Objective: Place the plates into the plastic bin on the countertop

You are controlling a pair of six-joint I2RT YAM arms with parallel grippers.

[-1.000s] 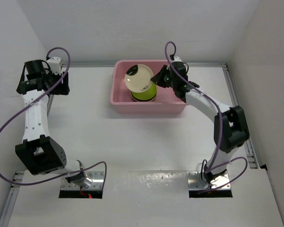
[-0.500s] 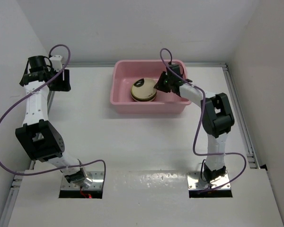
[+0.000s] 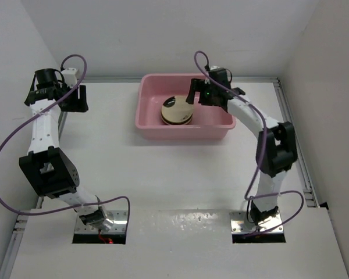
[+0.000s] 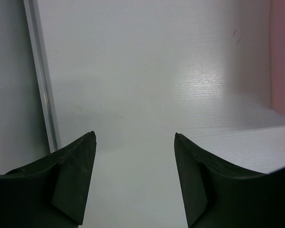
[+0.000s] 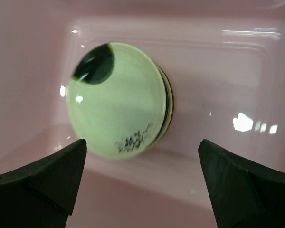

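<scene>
We see three plain white matte wall panels closing in the scene. The back wall panel [image 3: 163, 35] runs across the far side, while the left wall panel [image 3: 9, 64] and the right wall panel [image 3: 331, 70] slant in at either side. At the bottom of the overhead view we find two shiny silver rectangular metal mounting plates, the left mounting plate [image 3: 119, 220] and the right mounting plate [image 3: 239, 220], well apart. Between them lies a glossy, wrinkled reflective strip [image 3: 183, 220]. At the near edge of the left mounting plate we can make out a small red spot [image 3: 106, 239], too small to identify.
</scene>
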